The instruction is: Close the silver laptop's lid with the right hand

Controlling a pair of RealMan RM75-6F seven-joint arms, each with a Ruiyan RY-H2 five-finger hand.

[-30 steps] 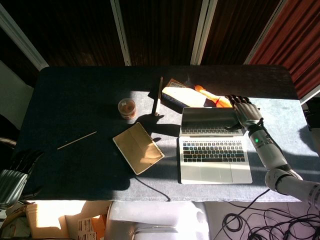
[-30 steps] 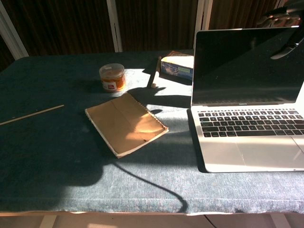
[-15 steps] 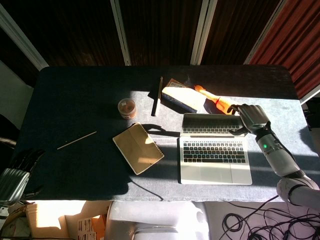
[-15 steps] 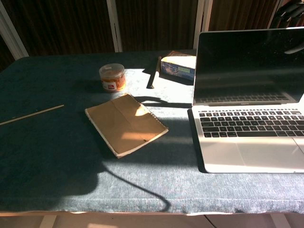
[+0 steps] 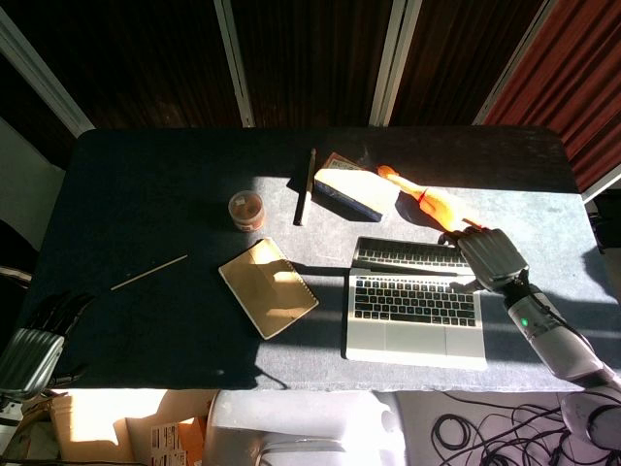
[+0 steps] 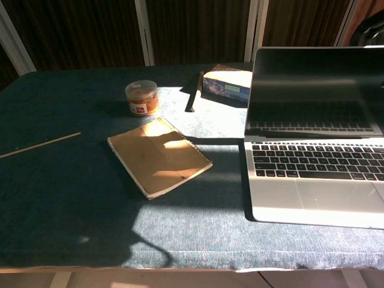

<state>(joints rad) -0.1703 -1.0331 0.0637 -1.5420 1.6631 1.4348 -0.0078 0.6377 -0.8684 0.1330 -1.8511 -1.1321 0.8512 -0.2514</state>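
The silver laptop [image 5: 415, 309] lies at the table's front right, its keyboard showing. Its lid [image 5: 403, 252] stands about upright. My right hand [image 5: 490, 257] lies over the lid's top right corner and presses on it, fingers draped along the upper edge. In the chest view the dark screen [image 6: 315, 90] stands above the base [image 6: 312, 192], and only a dark bit of the right hand [image 6: 373, 36] shows above the lid. My left hand [image 5: 34, 335] hangs off the table's front left corner, fingers apart and holding nothing.
A brown spiral notebook [image 5: 269, 287] lies left of the laptop. Behind the lid are a box [image 5: 355, 184], a rubber chicken toy [image 5: 422, 197], a dark stick [image 5: 305, 186] and a small orange jar [image 5: 246, 208]. A thin wooden stick [image 5: 148, 273] lies at the left.
The right hand has pushed the lid forward, from leaning back to about upright, and the hand has come toward the front. The left hand has stayed put.
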